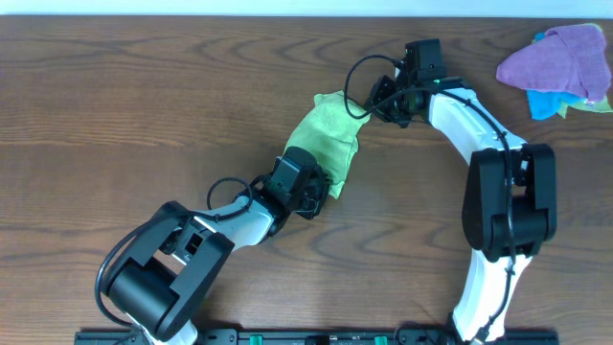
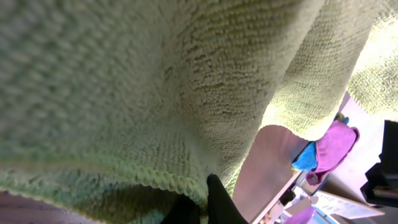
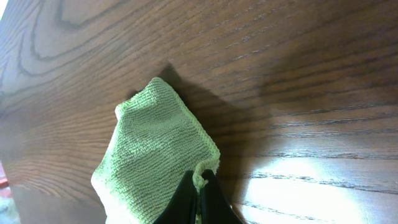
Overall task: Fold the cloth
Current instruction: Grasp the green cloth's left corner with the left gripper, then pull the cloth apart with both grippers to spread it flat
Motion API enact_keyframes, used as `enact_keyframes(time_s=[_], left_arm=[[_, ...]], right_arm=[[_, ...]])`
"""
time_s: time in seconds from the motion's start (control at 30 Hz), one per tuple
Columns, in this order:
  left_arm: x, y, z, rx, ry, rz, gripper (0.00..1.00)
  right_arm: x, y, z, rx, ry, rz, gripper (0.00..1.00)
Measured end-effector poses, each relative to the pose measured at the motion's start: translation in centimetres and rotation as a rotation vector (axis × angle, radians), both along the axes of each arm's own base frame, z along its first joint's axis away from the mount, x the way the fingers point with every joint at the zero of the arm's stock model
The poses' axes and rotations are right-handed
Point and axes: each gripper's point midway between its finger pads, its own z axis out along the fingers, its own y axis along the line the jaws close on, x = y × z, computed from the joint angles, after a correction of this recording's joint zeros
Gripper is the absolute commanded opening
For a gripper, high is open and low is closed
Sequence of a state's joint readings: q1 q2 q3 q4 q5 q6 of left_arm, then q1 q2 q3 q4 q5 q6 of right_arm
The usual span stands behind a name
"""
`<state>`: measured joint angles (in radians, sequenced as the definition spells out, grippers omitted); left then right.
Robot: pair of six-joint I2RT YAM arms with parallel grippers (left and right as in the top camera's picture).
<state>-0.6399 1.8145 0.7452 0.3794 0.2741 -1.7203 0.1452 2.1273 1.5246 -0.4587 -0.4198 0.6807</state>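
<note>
Two closed pinches hold the lime-green cloth: left tool and right tool each clamp an edge.

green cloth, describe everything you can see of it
The cloth is lime green, plain, with a fine microfibre-like pile and a stitched hem. It is bunched into a diagonal strip over the wooden table, the left pincer shut on its near edge, the right pincer shut on a far corner.

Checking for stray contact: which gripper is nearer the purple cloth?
Right. The right gripper pinches the green cloth at its far corner, left of the purple cloth; the left gripper grips its near end, farther away.
</note>
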Motion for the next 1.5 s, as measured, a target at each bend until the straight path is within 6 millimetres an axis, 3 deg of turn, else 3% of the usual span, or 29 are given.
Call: enact_keyframes(time_s=[0.23,0.37,0.53,0.73,0.9,1.2,1.5], left_arm=[[1.8,-1.1,2.8,-0.073,-0.153,-0.094,0.06],[3.1,0.6,3.2,-0.088,-0.180,-0.120,0.06],[4.2,2.6,3.7,-0.113,-0.196,-0.142,0.06],[3.6,2.2,5.0,-0.154,-0.223,-0.212,0.06],[2.8,2.0,6.6,-0.188,-0.242,-0.281,0.06],[1.3,5.3,7.1,-0.172,-0.186,-0.340,0.06],[-1.5,7.5,8.4,-0.122,-0.187,-0.428,0.06]], right_arm=[[-0.3,0.2,0.0,-0.003,-0.003,0.036,0.01],[-0.9,0.0,0.2,-0.019,0.001,0.055,0.01],[-1.4,-0.4,2.8,-0.045,-0.034,0.067,0.01],[-2.7,-0.9,6.2,-0.073,-0.061,0.077,0.01],[-4.9,-1.8,7.0,-0.132,-0.010,0.080,0.01],[-9.9,-1.8,8.5,-0.278,0.081,0.121,0.01],[-15.4,-3.4,12.0,-0.450,0.117,0.138,0.01]])
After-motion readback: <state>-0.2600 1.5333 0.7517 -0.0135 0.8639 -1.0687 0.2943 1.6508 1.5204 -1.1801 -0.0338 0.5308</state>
